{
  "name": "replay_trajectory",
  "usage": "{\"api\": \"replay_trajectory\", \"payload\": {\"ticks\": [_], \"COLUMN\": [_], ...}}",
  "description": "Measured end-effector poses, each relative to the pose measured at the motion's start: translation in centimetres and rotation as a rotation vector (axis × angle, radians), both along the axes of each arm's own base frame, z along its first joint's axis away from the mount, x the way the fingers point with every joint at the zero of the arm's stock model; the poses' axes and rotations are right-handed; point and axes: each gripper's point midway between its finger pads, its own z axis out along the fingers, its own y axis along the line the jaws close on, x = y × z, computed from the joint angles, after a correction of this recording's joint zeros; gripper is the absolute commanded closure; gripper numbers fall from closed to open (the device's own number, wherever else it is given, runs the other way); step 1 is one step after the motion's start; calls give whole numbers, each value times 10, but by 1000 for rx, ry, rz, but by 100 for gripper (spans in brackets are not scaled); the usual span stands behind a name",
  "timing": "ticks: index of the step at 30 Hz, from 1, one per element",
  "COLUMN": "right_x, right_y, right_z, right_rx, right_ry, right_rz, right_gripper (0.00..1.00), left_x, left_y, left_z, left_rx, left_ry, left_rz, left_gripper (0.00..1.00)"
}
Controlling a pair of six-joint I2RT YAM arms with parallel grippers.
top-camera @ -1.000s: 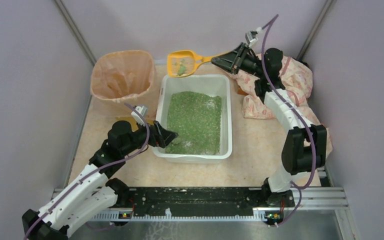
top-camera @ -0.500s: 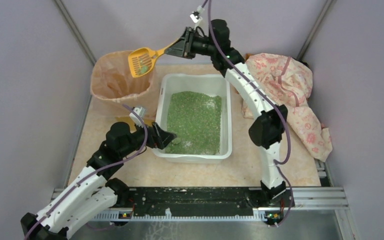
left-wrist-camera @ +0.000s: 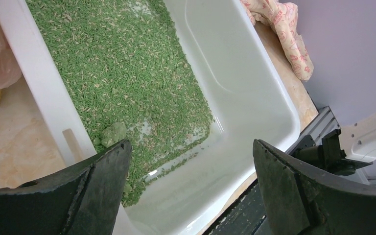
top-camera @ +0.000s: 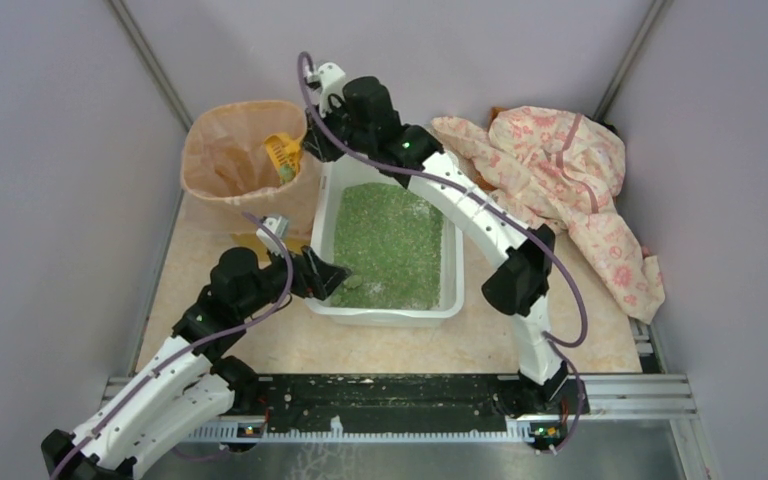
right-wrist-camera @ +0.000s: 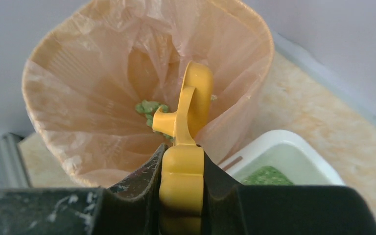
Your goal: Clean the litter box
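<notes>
Green litter [left-wrist-camera: 122,63] covers much of the floor of the white litter box [top-camera: 455,270], which sits in the middle of the worktop [top-camera: 520,290]. Over its near left corner the left gripper [left-wrist-camera: 191,147] hangs wide open, holding nothing. At the far left, just beside the box, the right gripper [right-wrist-camera: 181,156] is clamped on the handle of the yellow scoop [right-wrist-camera: 191,98], tipped on edge inside the bag-lined bin [right-wrist-camera: 54,73]. Green clumps [right-wrist-camera: 149,107] lie in the bag. A floral cloth [top-camera: 570,170] lies at the far right.
</notes>
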Motion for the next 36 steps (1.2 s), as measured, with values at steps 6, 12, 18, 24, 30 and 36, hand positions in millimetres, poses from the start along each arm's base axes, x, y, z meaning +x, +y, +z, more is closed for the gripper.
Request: {"api": "replay_trajectory", "payload": {"ticks": [6, 12, 18, 24, 30, 36], "right_x": [-41, -81, -73, -73, -76, -78], "right_y": [20, 35, 4, -78, -206, -250], "right_z": [21, 64, 94, 132, 163, 51], "right_rx": [-113, -76, 6, 167, 283, 145], "right_ry": [-289, -499, -531, -471, -458, -264], "right_rz": [5, 25, -47, -177, -428, -517], "right_gripper": [100, 100, 100, 100, 100, 100], "left_x": [0, 1, 0, 0, 1, 4], "left_y": [1, 2, 3, 2, 1, -2], "left_z": [-8, -8, -10, -13, -16, -17], "left_rx": [11, 11, 13, 15, 18, 12], "left_ry": [14, 11, 12, 16, 26, 34], "left_rz": [2, 11, 13, 12, 10, 8], "left_gripper": [1, 1, 1, 1, 1, 1]}}
